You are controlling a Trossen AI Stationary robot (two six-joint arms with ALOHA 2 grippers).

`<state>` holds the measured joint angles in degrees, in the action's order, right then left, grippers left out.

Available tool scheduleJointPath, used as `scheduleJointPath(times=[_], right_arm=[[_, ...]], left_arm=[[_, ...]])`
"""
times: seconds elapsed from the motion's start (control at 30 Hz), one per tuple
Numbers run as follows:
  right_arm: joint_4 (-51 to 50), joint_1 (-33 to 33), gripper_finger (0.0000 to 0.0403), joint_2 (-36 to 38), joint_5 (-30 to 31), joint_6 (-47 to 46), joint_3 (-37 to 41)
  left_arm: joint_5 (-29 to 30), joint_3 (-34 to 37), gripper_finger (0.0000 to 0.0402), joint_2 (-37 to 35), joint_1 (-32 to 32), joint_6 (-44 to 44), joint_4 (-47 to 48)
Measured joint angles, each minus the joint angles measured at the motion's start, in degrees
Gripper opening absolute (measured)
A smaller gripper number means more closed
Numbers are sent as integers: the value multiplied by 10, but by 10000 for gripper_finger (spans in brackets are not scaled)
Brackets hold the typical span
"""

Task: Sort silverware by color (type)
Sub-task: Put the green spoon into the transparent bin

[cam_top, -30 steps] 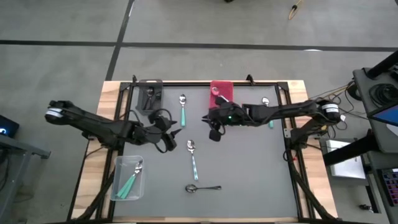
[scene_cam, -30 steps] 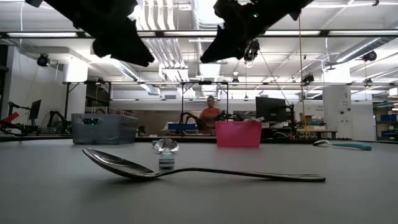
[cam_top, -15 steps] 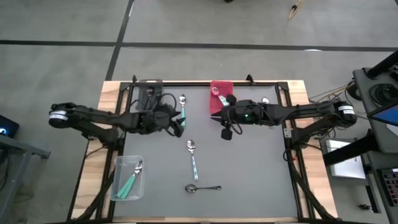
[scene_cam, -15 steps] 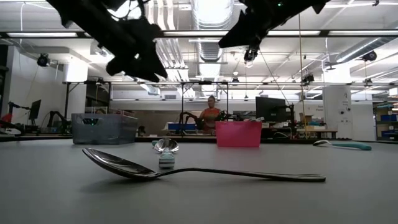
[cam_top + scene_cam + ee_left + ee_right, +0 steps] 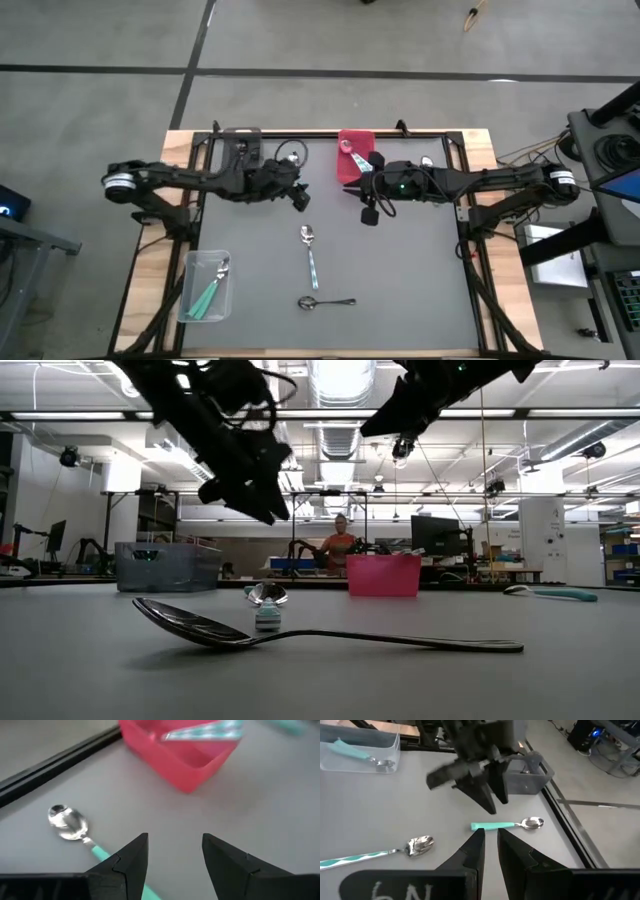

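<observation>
Looking down from the high view, we see the left gripper (image 5: 300,196) hovering in the upper middle of the frame, its fingers (image 5: 132,862) spread apart and empty, right above a teal spoon (image 5: 80,831) that it mostly hides from overhead; our left wrist view shows that spoon lying on the grey table (image 5: 400,270) just beyond the fingertips, with the red bin (image 5: 352,152) farther on. The right gripper (image 5: 371,211) hangs a little right of centre, just below the red bin, its fingers (image 5: 474,849) drawn nearly together with only a thin gap and nothing between them. A patterned teal spoon (image 5: 310,254) lies at centre frame, bowl toward the top, and a dark spoon (image 5: 325,302) lies crosswise below it near the bottom. At the lower left the clear bin (image 5: 207,286) holds teal-handled spoons. The grey bin (image 5: 240,152) sits at the upper left of the table. Another teal spoon (image 5: 430,175) lies at the upper right, partly under the right arm. A teal handle sticks out of the red bin.
</observation>
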<state>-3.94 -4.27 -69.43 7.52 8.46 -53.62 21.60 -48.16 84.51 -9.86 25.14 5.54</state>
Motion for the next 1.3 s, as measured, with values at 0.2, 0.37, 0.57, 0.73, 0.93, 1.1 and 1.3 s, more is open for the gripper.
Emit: scheduleJointPath(times=[0.2,0.37,0.57,0.73,0.93,1.1,1.3], right_arm=[[-3,0,43,0,0,2,1],[-9,0,43,0,0,-2,1],[-13,0,43,0,0,-8,1],[-13,0,43,0,0,-8,1],[-13,0,43,0,0,-5,1],[-13,0,43,0,0,-5,1],[-13,0,43,0,0,-5,1]], left_arm=[[19,-79,168,72,-37,-5,127],[18,-93,168,116,-54,6,146],[20,-93,168,151,-61,27,146],[40,-93,168,170,-62,33,146],[59,-93,168,177,-71,41,144],[59,-93,168,177,-79,51,139],[59,-93,168,177,-82,59,139]])
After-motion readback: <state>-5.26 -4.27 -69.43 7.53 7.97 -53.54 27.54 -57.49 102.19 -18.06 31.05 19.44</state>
